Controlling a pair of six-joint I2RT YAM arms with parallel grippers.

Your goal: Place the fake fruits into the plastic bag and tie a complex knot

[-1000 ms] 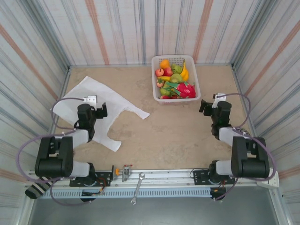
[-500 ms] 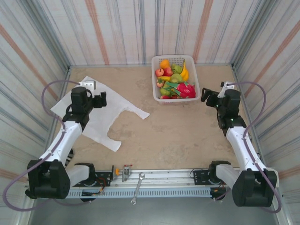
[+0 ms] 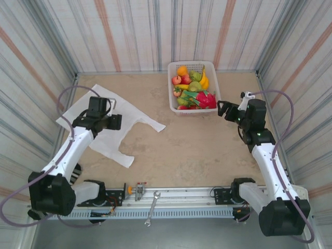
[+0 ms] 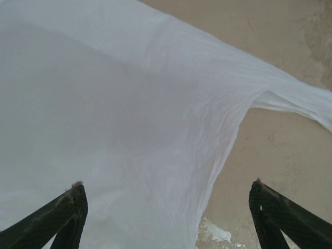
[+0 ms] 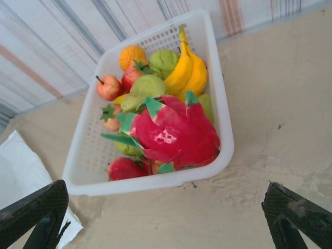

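Both left gripper (image 4: 166, 192) and right gripper (image 5: 165, 194) gape empty; limp, slippery plastic bag (image 4: 119, 104) under the left, probably best pinched by its handle (image 4: 298, 104)

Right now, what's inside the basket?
A dragon fruit on top, with bananas, an orange, apples and pears around it. Whatever lies under them is covered.

On the left wrist camera I see the plastic bag (image 4: 114, 119) lying wrinkled on the beige table (image 4: 280, 150), with a narrow strip of it trailing off right. My left gripper (image 4: 166, 199) hangs above the bag's edge, its fingers (image 4: 62, 212) spread wide and clamping nothing.
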